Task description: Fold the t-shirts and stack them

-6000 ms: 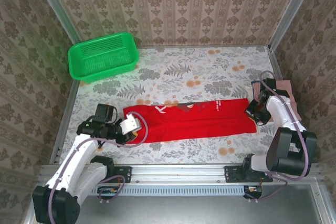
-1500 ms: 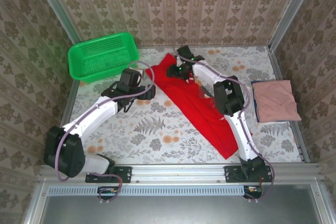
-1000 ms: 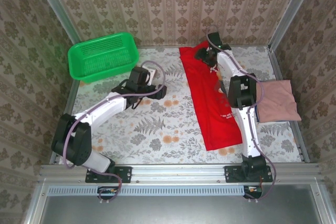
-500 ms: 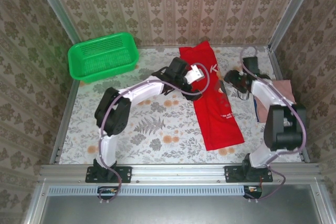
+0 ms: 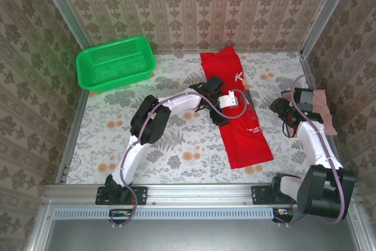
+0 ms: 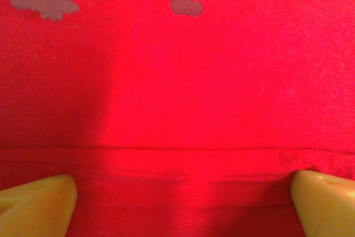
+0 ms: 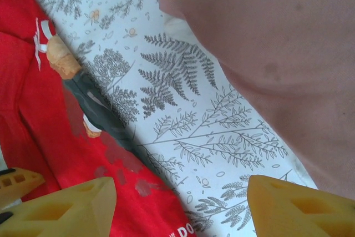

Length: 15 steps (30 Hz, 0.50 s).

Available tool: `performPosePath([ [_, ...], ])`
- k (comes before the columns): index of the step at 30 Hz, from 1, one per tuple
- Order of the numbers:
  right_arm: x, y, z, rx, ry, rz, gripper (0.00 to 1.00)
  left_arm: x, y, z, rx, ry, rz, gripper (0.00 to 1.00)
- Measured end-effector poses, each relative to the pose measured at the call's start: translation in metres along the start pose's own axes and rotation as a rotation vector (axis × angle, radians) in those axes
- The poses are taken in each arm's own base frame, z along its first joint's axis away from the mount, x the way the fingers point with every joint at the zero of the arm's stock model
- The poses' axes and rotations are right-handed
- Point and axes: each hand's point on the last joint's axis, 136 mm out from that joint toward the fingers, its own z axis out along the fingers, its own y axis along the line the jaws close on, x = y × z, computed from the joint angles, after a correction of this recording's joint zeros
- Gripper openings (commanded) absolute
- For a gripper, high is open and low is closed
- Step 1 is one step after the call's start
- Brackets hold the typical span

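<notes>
Top camera is fixed high behind the arm bases, looking down and forward across the whole floral-print tabletop [image 5: 176, 145] to the wallpapered back wall [image 5: 194, 4]; far off, wide view. Left wrist camera sits very near, facing straight onto the bright red cloth t-shirt [image 6: 183, 81], with the left gripper [image 6: 180, 206] at the bottom corners. Right wrist camera hangs higher, tilted down at the tabletop, with the right gripper [image 7: 180, 209] along the bottom edge. All three share the red shirt. Top and right wrist also share the dusty pink cloth t-shirt [image 7: 277, 37] and the fern print beside it.
</notes>
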Motion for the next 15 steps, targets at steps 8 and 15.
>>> performPosePath([
  [8,0.006,-0.002,0.005,0.005,0.033,-0.036,0.66,0.010,0.002,-0.005,-0.023,0.058,0.020,1.00],
  [15,0.015,0.005,0.011,-0.013,0.072,-0.066,0.67,0.044,0.000,-0.030,-0.043,0.125,-0.013,1.00],
])
